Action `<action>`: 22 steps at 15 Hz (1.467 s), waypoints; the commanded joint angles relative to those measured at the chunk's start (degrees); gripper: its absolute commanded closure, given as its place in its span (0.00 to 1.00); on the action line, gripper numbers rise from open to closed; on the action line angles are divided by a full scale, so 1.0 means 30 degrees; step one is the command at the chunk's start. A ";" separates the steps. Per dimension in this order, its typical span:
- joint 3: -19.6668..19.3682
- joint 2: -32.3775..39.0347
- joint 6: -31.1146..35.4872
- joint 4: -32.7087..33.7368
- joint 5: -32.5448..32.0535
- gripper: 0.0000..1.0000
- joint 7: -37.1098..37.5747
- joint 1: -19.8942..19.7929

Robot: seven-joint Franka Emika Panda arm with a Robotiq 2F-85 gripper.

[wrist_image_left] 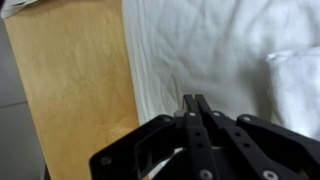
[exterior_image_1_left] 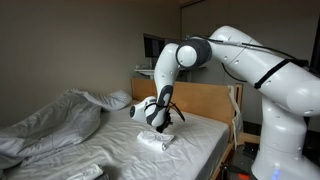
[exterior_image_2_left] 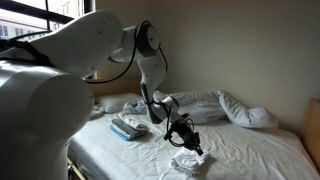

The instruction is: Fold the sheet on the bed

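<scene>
Exterior views both show the bed (exterior_image_1_left: 195,140), with its wooden headboard (exterior_image_1_left: 205,100) behind and a rumpled duvet (exterior_image_1_left: 50,125) heaped on the far side, well apart from where I am working. The sheet (exterior_image_1_left: 155,141) lies on the mattress cover near the headboard end, and it reads as a small bunched bundle (exterior_image_2_left: 188,163) rather than a flat cloth. The gripper (exterior_image_1_left: 163,122) hangs just above it; I cannot tell from outside whether it touches. In the wrist view the fingers (wrist_image_left: 195,108) are pressed together with nothing between them, bare mattress cover lies beneath, and a white fold I take for the sheet (wrist_image_left: 295,85) sits off at the picture's edge. I judge the fold partly made and in need of tidying. To do that well I would part the fingers first, shift over the bundle's loose edge, pinch only that thin layer and not the cover below, then carry it low across so nothing drags open.
</scene>
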 commanded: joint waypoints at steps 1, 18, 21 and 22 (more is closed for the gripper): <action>0.1391 0.0463 -0.0435 0.0903 -0.0307 0.93 0.0700 0.0528; 0.2077 0.0983 -0.3326 0.2151 -0.0112 0.93 0.1225 0.0379; 0.2079 0.0912 -0.3498 0.2146 -0.0111 0.93 0.1226 0.0316; 0.2084 0.0905 -0.3501 0.2146 -0.0111 0.93 0.1226 0.0317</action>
